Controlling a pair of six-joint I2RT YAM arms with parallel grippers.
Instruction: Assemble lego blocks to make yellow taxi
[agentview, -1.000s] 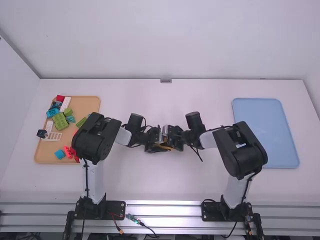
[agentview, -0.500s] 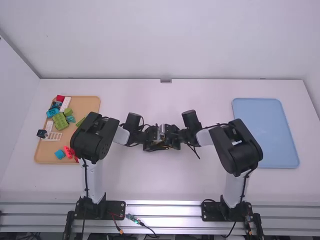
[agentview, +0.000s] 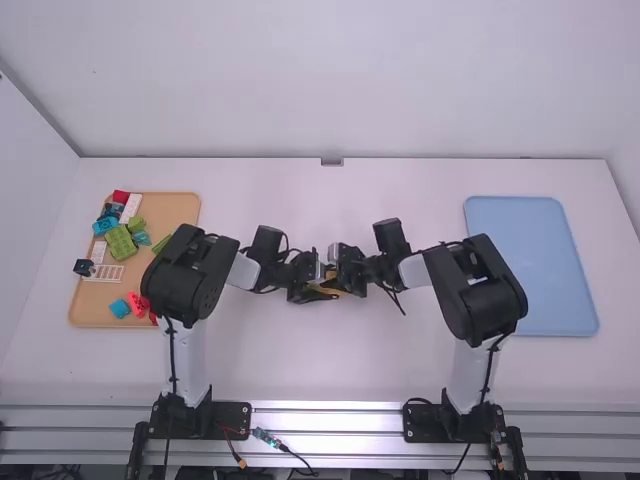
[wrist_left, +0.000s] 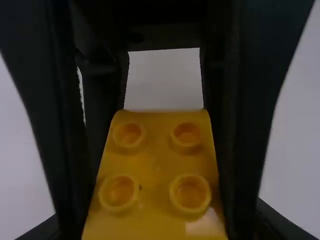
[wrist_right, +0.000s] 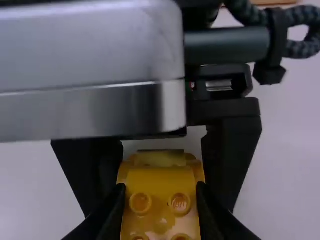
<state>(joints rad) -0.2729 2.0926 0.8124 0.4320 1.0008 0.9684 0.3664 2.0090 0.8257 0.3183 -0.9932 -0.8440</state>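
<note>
Both arms meet mid-surface (agentview: 280, 368), pincers nearly tip to tip w/ yellow showing btwn them in the high view. L pincer (agentview: 316, 284) comes in from the left, R pincer (agentview: 343, 277) from the right.

R pincer: per right wrist view, fingers closed in to the width of a yellow block (wrist_right: 160, 182), one tip against each side; block's round studs face the cam. Directly behind the block is another yellow part (wrist_right: 161, 159), w/ the L pincer's fingers one on each side of it, i.e. partly apart, clamped to the part's width. Can't tell how firmly the block & part are joined.

Left wrist view: four studs on a yellow face (wrist_left: 156, 162), R pincer's dark fingers along both sides; L pincer's own tips mostly hidden there.

Far left of surface: tan tray (agentview: 182, 208) w/ loose pcs. Back end has a red block (agentview: 121, 197), white block (agentview: 131, 208) & blue block (agentview: 105, 226); green block (agentview: 121, 243) just nearer. White lattice pc (agentview: 104, 273) lies near the left rim, a dark pc (agentview: 84, 267) beside it. Near end: teal block (agentview: 120, 308) next to red pcs (agentview: 137, 304). Right side of surface: blue tray (agentview: 535, 265).
</note>
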